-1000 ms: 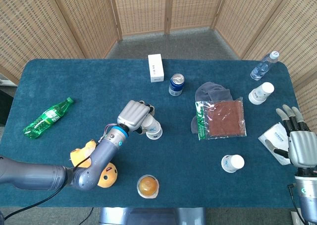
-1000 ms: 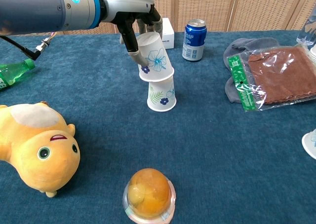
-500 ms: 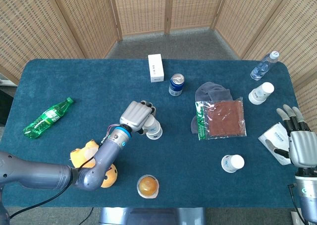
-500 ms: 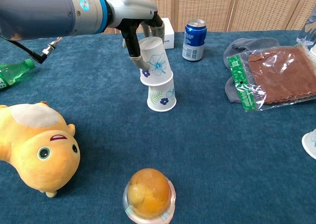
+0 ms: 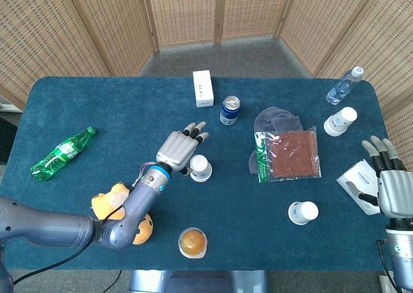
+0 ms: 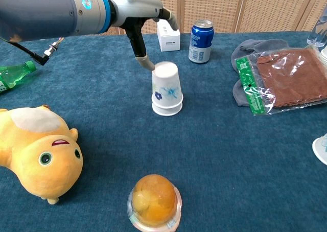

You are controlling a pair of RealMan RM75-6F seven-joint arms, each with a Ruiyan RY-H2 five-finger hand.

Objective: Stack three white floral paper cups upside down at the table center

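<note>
Left hand released, fingers spread, hovering just left of the two nested upside-down white floral paper cups at table centre, thumb tip beside the top. Further right, a lone white floral paper cup near the front edge. Far right, right hand empty, fingers extended apart over a white packet.

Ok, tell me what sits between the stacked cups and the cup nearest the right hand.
The clear bag of brown cloth and the grey cloth under it: in the head view, they lie between the stacked cups and that cup. The packet lies off to the side.
</note>
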